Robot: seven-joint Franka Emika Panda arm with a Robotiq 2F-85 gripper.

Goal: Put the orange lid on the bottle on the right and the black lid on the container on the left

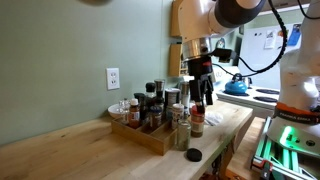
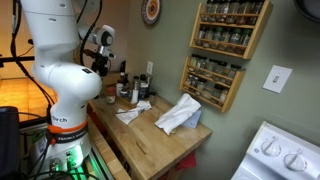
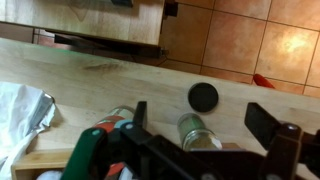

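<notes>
a: our hand (image 1: 202, 92) is hanging released and empty over the desk beside the spice tray (image 1: 140, 138).
b: the small round flat black plastic lid (image 3: 203, 96) is lying on the wooden desk (image 3: 80, 65) near the tray; we should be lowering straight down, jaws straddling its rim.

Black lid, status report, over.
Pincer open, empty, above the counter beside the spice jars. Black lid flat on the counter, untouched. Nothing lying on it.
</notes>
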